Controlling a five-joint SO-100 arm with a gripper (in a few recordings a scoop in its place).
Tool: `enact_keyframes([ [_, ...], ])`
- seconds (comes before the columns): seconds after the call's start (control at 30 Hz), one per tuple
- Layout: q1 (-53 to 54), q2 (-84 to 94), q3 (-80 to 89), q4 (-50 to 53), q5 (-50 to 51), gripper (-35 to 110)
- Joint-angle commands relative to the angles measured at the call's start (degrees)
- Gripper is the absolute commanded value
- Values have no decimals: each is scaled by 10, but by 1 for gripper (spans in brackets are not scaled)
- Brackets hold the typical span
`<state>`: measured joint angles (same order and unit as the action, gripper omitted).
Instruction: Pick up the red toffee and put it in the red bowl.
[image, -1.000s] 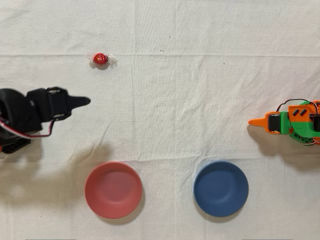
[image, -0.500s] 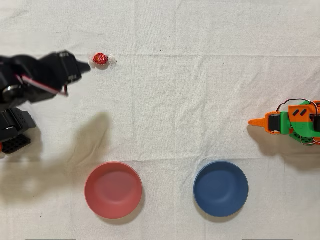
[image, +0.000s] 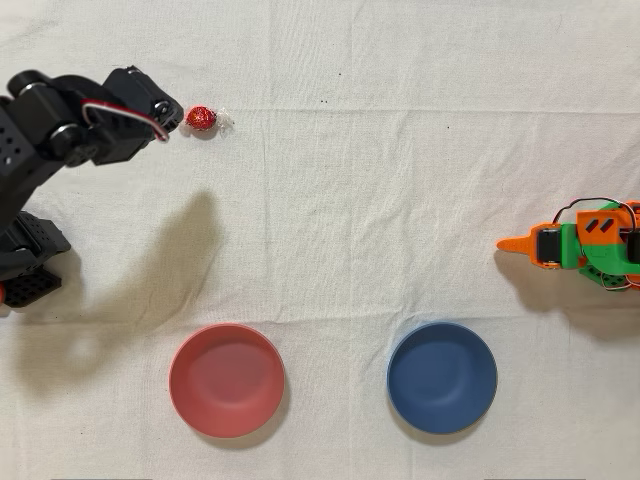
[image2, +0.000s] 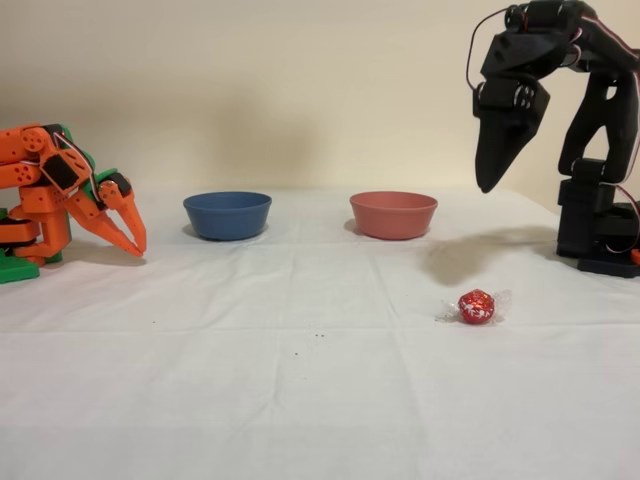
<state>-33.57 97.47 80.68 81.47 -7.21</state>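
Claw (image2: 487, 180) hangs high above the red toffee (image2: 477, 306), closed and empty; it should open, then descend squarely astride the foil ball.

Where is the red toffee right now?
Overhead view: the red toffee lies on the cloth at upper left, just right of the gripper. Fixed view: the gripper hangs well above it.

In the overhead view the toffee (image: 201, 118) lies on the cloth (image: 400, 200) at upper left, with the gripper (image: 170, 112) just left of it, seemingly above rather than touching. Two bowls sit side by side near the bottom edge: one bowl (image: 227, 380) below the toffee, the other bowl (image: 442, 377) to its right. The idle arm (image: 580, 245) stands at the far right.
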Motion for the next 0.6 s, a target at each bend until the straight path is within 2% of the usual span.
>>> enact_keyframes([
  [0.0, -15, -7, -25, -4, 1, 1],
  [0.47, -31, -65, 7, -58, 15, 3],
  [0.57, -31, -65, 19, -62, 16, 9],
])
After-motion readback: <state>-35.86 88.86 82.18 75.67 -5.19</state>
